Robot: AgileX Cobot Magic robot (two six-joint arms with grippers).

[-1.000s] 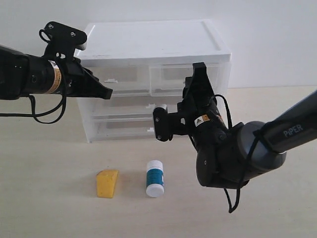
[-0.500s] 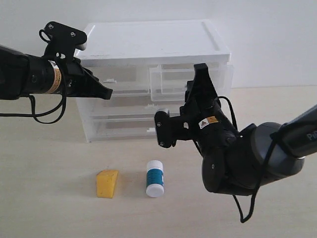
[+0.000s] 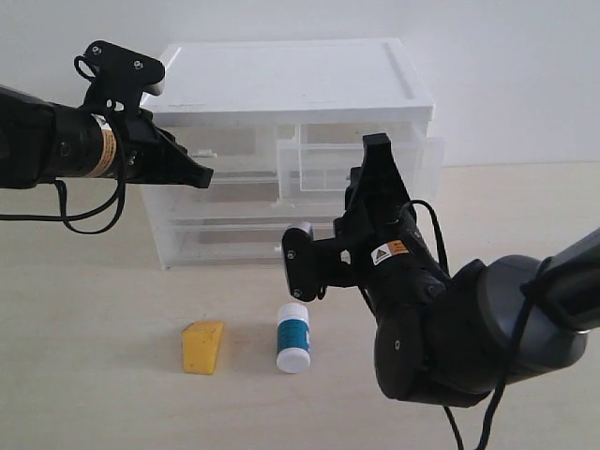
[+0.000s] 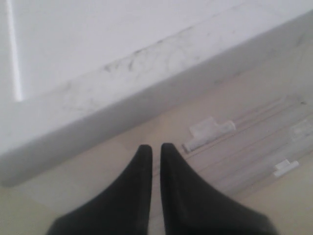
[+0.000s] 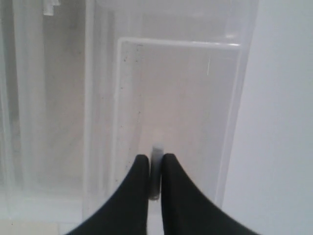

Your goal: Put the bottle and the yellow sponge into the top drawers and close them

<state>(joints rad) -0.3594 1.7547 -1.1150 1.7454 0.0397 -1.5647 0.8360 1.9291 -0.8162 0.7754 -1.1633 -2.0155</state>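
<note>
Right tool (image 5: 155,159) clamps the tab (image 5: 157,149) of the right top drawer (image 5: 181,98) ahead.

Sponge (image 3: 202,347) left of bottle (image 3: 293,337), before cabinet (image 3: 281,84)

Beige table (image 3: 94,412); white wall (image 3: 516,75) behind; two full-width lower drawers (image 3: 225,244) shut.

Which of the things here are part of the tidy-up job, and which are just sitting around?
For the job: bottle; yellow sponge; top drawers, the right one partly out, its tab handle in the right gripper.
Just there: two full-width drawers; cabinet top; table.
</note>
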